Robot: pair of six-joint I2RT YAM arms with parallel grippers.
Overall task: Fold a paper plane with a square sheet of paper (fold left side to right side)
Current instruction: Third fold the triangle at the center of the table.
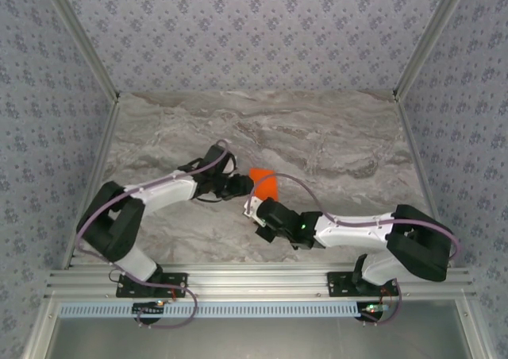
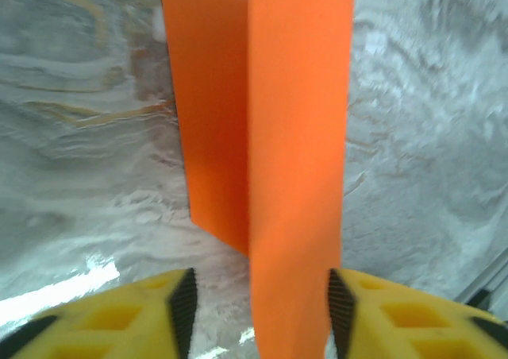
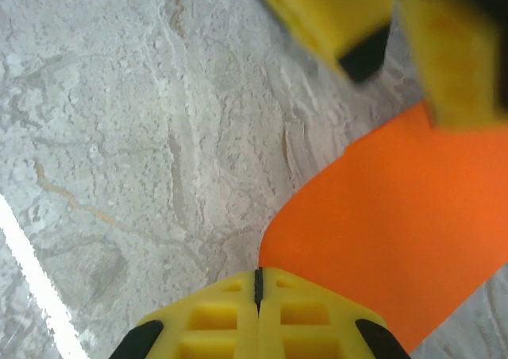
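We see the sheet of paper point(image 1: 266, 184) near the middle of the marble table point(image 1: 333, 137), creased and smaller than a full square. From the overhead camera the left gripper point(image 1: 240, 187) sits at the paper's 9 o'clock and the right gripper point(image 1: 260, 208) at its 6 o'clock, both right up against it.

In the left wrist camera the left gripper point(image 2: 260, 303) has its jaws spread. One flap of the orange paper point(image 2: 294, 137) stands up between them and runs toward 12 o'clock, lying close against the right-hand pad point(image 2: 341, 303) and apart from the other. A second panel lies lower, at the flap's 9 o'clock.

In the right wrist camera the right gripper point(image 3: 258, 295) has its jaws pressed together. The edge of the paper point(image 3: 397, 232) runs straight into the seam between the tips, so we take it as pinched there. The sheet spreads away toward 2 o'clock, where the other arm's blurred yellow fingers point(image 3: 325, 13) hang above it.
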